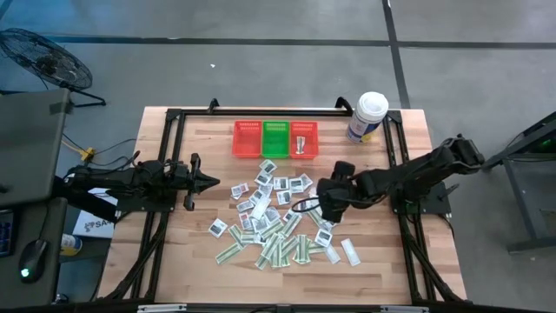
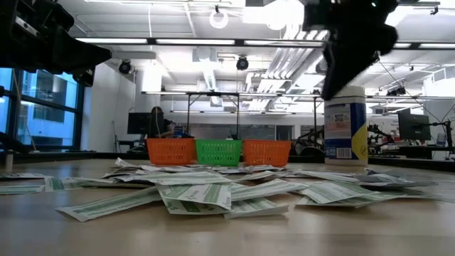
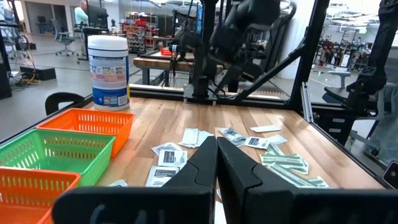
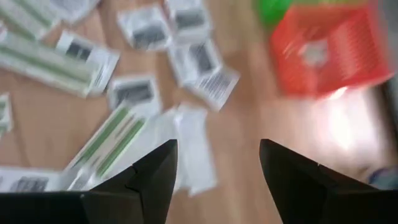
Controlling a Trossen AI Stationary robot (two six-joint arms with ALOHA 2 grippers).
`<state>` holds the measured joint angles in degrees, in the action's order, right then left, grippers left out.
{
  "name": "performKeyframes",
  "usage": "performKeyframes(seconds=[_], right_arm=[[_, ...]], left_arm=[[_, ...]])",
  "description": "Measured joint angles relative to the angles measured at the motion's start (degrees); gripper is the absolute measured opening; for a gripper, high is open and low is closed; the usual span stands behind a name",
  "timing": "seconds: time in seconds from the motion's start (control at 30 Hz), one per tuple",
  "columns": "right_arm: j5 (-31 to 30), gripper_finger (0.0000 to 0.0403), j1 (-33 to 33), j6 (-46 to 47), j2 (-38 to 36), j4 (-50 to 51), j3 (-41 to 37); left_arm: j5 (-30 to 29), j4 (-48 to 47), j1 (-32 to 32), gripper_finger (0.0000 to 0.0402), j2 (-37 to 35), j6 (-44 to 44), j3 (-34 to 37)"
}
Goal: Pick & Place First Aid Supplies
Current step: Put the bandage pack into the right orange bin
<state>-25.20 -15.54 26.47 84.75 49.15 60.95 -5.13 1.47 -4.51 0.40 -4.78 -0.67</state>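
- The first aid supplies (image 1: 274, 219) lie scattered over the middle of the worktop (image 1: 174, 261): squarish white packets towards the baskets, narrow green-and-white strips nearer the front edge, many overlapping.
- The right pincer (image 1: 306, 205) hangs over the right side of that heap, above the worktop. Its wrist view shows the 2 fingers (image 4: 149, 171) spread wide with nothing between them, looking down on packets, likely so it can drop onto 1.
- The left pincer (image 1: 213, 182) waits at the heap's left edge, fingers pressed together and empty, pointing across the worktop; parked there, it leaves the heap free for the other arm.
- 3 mesh baskets (image 1: 275, 139) stand in a row at the far edge, red, green, red; the right-hand red one (image 1: 304, 139) seems to hold something pale already.
- A white tub (image 1: 368, 116) stands just beside them, at the far right corner.
- Judged from this, sorting has barely begun; overlapping flat packets will be awkward to lift singly.
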Motion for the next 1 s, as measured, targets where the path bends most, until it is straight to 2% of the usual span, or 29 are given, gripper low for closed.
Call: performKeyframes(seconds=[0.17, 0.27, 0.53, 0.63, 0.87, 1.0], right_arm=[[9.8, 0.0222, 0.0, 8.4, 0.0, -0.9, -4.7], [15.9, 0.0222, 0.4, 9.4, 0.0, -3.4, -6.7], [28.2, 0.0222, 4.5, -6.9, 0.0, -12.6, -10.6], [27.7, 0.0222, 6.1, -11.7, 0.0, -14.5, -11.3], [20.9, 0.0223, 9.8, -17.9, 0.0, -15.0, -11.3], [19.7, 0.0223, 12.0, -20.2, 0.0, -14.7, -11.3]], left_arm=[[0.0, 0.0, 0.0, 0.0001, 0.0, 0.0, 0.0], [0.0, 0.0, 0.0, 0.0001, 0.0, 0.0, 0.0], [0.0, 0.0, 0.0, 0.0001, 0.0, 0.0, 0.0], [0.0, 0.0, 0.0, 0.0001, 0.0, 0.0, 0.0], [0.0, 0.0, 0.0, 0.0001, 0.0, 0.0, 0.0], [0.0, 0.0, 0.0, 0.0001, 0.0, 0.0, 0.0]])
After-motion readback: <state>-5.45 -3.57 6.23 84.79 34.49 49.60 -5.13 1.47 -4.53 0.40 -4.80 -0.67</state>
